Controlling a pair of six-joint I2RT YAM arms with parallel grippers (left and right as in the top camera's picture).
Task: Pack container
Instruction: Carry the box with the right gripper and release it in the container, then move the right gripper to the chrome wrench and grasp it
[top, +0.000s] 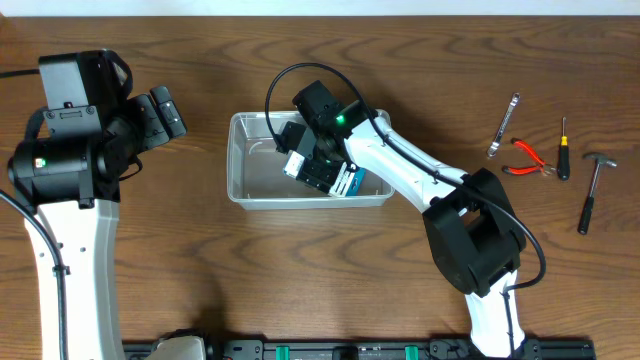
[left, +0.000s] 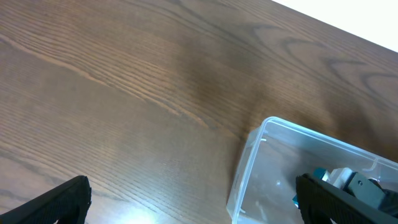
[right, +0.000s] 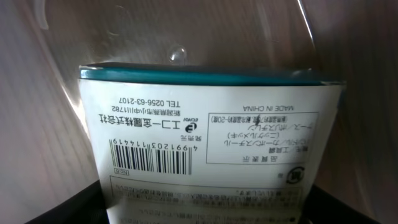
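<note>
While your right hand (top: 320, 172) is reaching down into the container (top: 245, 170), which is sitting mid-worktop, a white packet with a teal edge (right: 205, 137) is lying between its fingers. I cannot tell whether they are pinching it or standing clear of it. Your left hand (top: 170, 112) is hovering left of the container, fingers spread wide, gripping nothing. Well right of the container, a wrench (top: 503, 125), red pliers (top: 528, 158), a screwdriver (top: 563, 148) and a hammer (top: 592, 190) are lying on the worktop (top: 300, 290).
</note>
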